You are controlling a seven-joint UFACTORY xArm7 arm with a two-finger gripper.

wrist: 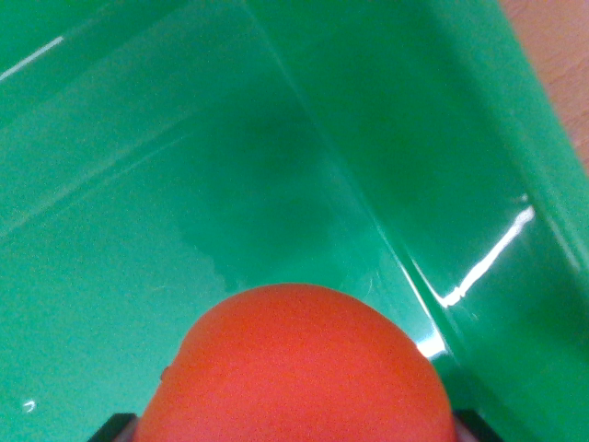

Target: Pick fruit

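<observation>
A: Start at the gripper (pixel 294 433). What shows?

B: Barely anything. Two dark corners at the bottom edge of the wrist view, one each side. The jaws are clamped on the fruit.

A: And the fruit?

B: Orange-red fruit (pixel 299 368), round, smooth, fills the bottom centre. It sits right between those two dark corners, so dead centre to the hand, neither left nor right of it. No long axis to speak of; looks round from here.

A: Held, or just under the hand?

B: Held.

A: Beyond it?

B: Green bin (pixel 138 184), glossy plastic. Floor behind the fruit, a wall rising at the wrist view's right, corner seam running up from near the fruit. Fruit is close to that corner.

A: Judgement?

B: The wall on the right is the tight side.
</observation>
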